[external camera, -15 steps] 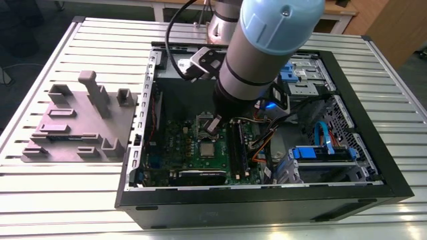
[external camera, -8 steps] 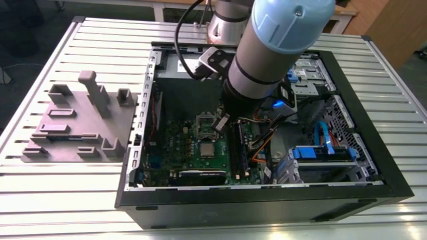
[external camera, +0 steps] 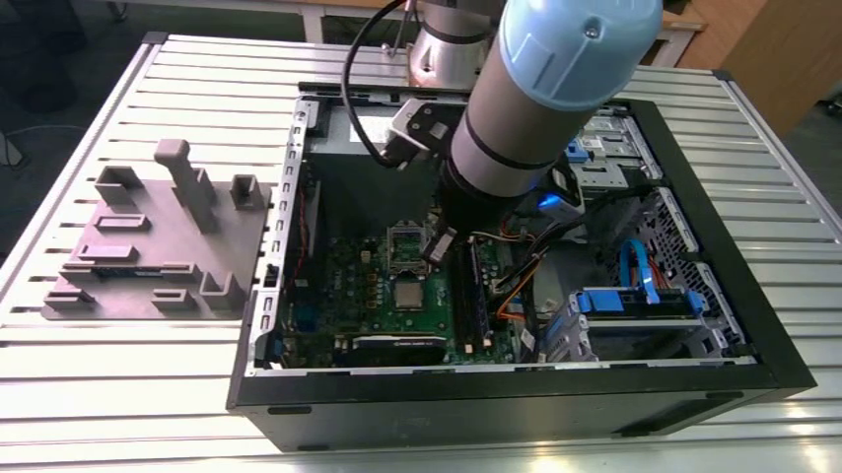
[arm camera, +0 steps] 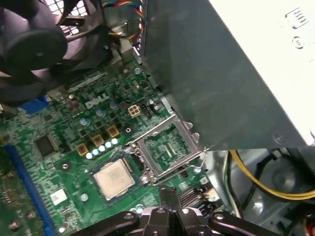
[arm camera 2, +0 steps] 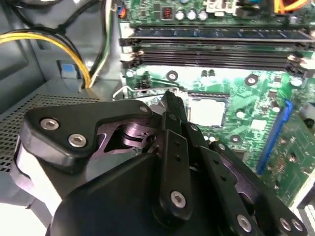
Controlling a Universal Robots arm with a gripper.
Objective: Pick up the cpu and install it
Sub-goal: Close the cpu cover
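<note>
We see a slatted metal table [external camera: 132,374] carrying, at the exterior view's left, a grey-purple fixture [external camera: 158,251] of upright blocks. Right of it lies an open black case [external camera: 526,394] with a green motherboard [external camera: 382,296] inside, and beyond the table's far right corner stands wooden furniture [external camera: 776,49].

On the board, the cpu [external camera: 409,295] sits flat in its socket, silvery top up; we find it again in the first wrist view [arm camera: 114,178] and the second wrist view [arm camera 2: 207,111]. Just beyond it the socket's metal frame [arm camera: 166,146] is swung open. A grey power supply [arm camera: 221,73] stands beside the frame, with yellow wires [arm camera: 261,182] running under it. Memory slots [arm camera 2: 216,46] lie on the cpu's other side.

The arm [external camera: 553,89] reaches down from the far side into the middle of the case. The gripper [arm camera: 170,195] hovers just above the board near the cpu, not touching it; its jaws are pressed together and hold nothing.

At the right of the case we see blue drive bays [external camera: 638,301].
</note>
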